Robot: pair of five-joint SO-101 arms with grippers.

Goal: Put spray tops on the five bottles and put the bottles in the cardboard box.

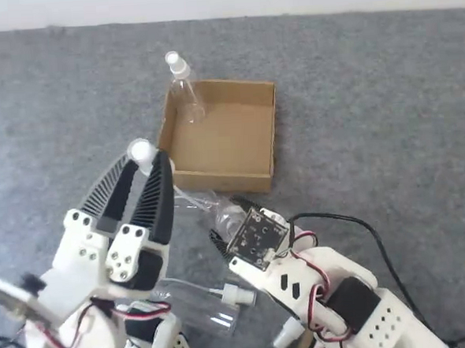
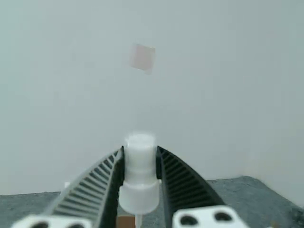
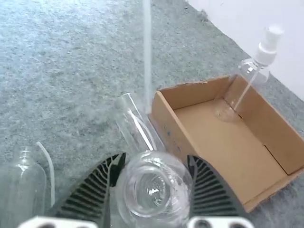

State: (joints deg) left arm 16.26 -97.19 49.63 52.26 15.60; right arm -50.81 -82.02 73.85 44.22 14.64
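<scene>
My left gripper (image 1: 146,157) is raised above the table, shut on a white spray top (image 2: 140,171) whose thin dip tube (image 3: 147,52) hangs down. Below it my right gripper (image 3: 152,166) is shut on a clear bottle (image 3: 153,190), its round end facing the wrist camera; in the high view this bottle (image 1: 227,214) is just in front of the cardboard box (image 1: 222,135). One bottle with a spray top (image 1: 181,82) stands in the box's far left corner. A second clear bottle (image 3: 135,121) lies against the box's near wall.
A loose spray top lies between the two arm bases. Another clear bottle (image 3: 21,185) with a thin tube beside it is near my right gripper. Grey carpet (image 1: 370,94) surrounds the box, with a white wall behind.
</scene>
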